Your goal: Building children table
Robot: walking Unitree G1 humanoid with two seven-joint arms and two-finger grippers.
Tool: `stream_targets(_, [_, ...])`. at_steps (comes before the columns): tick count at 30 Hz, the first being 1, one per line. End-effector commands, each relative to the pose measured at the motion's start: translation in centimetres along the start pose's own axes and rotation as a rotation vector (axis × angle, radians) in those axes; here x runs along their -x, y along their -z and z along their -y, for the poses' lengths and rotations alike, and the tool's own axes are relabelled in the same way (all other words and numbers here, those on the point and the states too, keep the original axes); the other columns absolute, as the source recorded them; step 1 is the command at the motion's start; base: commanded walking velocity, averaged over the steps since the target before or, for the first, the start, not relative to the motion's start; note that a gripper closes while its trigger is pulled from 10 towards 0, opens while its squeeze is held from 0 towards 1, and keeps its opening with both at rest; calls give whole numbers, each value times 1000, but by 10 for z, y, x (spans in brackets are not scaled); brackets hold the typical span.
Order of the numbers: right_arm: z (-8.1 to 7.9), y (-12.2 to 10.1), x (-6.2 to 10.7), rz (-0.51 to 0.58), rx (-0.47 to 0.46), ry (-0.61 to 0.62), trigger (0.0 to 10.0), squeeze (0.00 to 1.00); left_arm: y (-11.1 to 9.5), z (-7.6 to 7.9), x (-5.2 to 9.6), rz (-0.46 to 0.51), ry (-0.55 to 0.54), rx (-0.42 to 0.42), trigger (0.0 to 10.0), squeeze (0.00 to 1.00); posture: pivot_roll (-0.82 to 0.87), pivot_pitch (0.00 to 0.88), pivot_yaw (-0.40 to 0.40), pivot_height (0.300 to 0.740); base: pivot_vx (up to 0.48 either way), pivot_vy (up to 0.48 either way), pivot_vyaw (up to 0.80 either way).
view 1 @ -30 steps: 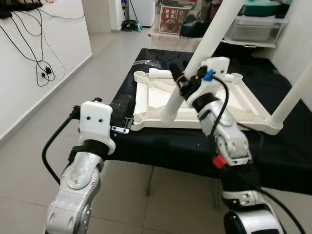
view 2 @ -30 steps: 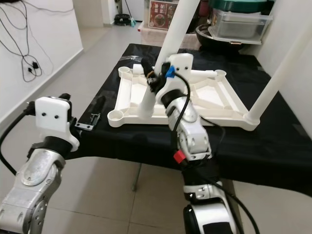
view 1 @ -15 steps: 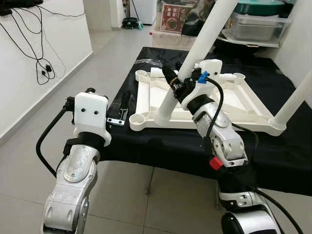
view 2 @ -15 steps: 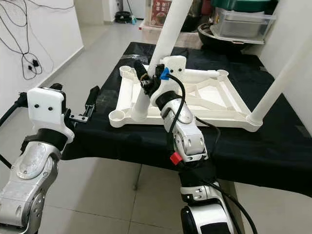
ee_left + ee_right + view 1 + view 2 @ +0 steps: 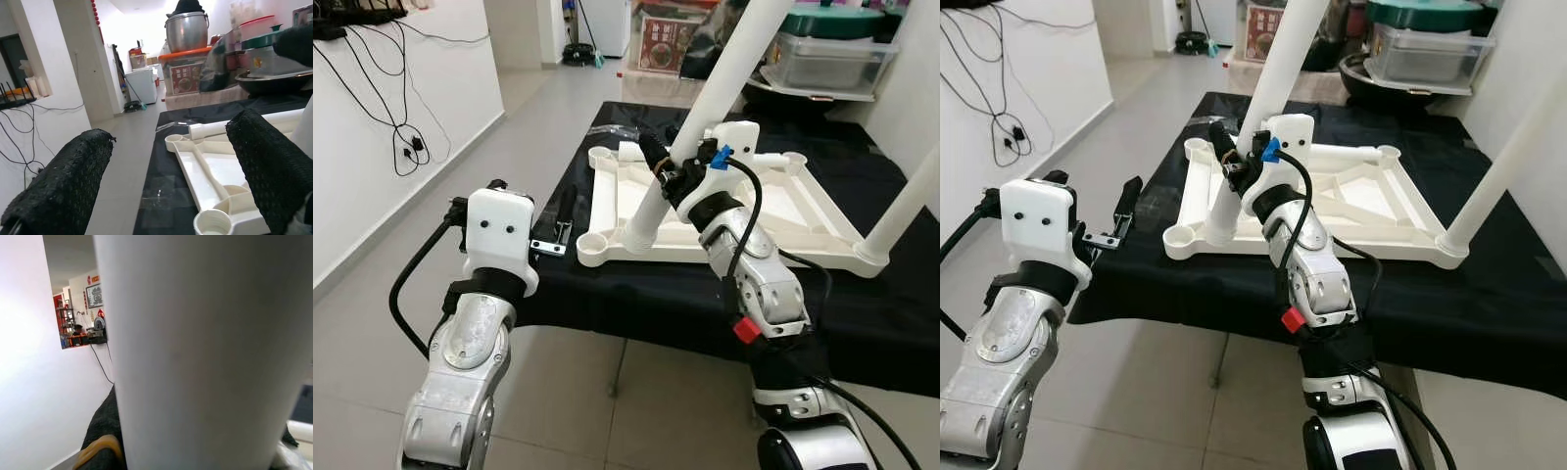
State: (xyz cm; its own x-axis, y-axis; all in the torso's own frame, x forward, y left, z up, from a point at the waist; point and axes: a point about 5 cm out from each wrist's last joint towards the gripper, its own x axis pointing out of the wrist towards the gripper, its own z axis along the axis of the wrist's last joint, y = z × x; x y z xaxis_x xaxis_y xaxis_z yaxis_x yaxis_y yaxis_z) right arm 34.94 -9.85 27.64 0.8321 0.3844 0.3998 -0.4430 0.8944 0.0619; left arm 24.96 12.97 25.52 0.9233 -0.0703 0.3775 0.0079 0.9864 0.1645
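Note:
A white upside-down tabletop frame (image 5: 803,211) lies on a black-covered table (image 5: 862,313). My right gripper (image 5: 668,174) is shut on a long white leg (image 5: 729,69). The leg leans steeply, its lower end resting on the frame beside the near-left corner socket (image 5: 590,247), which holds nothing. In the right wrist view the leg (image 5: 205,352) is pressed close against one black finger (image 5: 105,431). A second leg (image 5: 901,211) stands in the near-right corner. A third leg (image 5: 234,128) lies at the frame's far side. My left gripper (image 5: 173,134) is open, near the table's left edge.
Plastic boxes and a large pot (image 5: 832,44) stand on shelves behind the table. Cables (image 5: 401,137) hang on the white wall to the left. Tiled floor (image 5: 411,225) runs between that wall and the table.
The view has shifted a little. My left gripper has risen slightly beside the table's left edge. The right gripper holds the leaning leg as before.

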Motion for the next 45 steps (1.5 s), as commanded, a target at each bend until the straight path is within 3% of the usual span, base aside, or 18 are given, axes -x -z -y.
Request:
stream_targets(1, [-1, -7, 0, 27, 9, -4, 10000, 0, 4, 1, 1, -13, 14, -22, 10000, 0, 110, 70, -62, 740, 315, 0, 0])
stream_targets(15, [1, -10, -2, 38, 3, 6, 10000, 0, 5, 0, 1, -22, 9, -14, 10000, 0, 112, 71, -61, 740, 310, 0, 0])
stream_targets(25, [8, -16, -5, 52, -20, -1, 10000, 0, 8, -4, 1, -50, -35, 26, 10000, 0, 111, 63, -61, 740, 0, 0, 0])
stream_targets(36, [25, -28, -24, 53, 74, -45, 10000, 0, 10, 5, 7, -62, -12, 47, 10000, 0, 111, 65, -69, 740, 0, 0, 291])
stream_targets(45, [30, -28, -37, 8, 83, -58, 10000, 0, 11, 9, 11, -76, -5, 56, 10000, 0, 111, 79, -78, 740, 0, 0, 347])
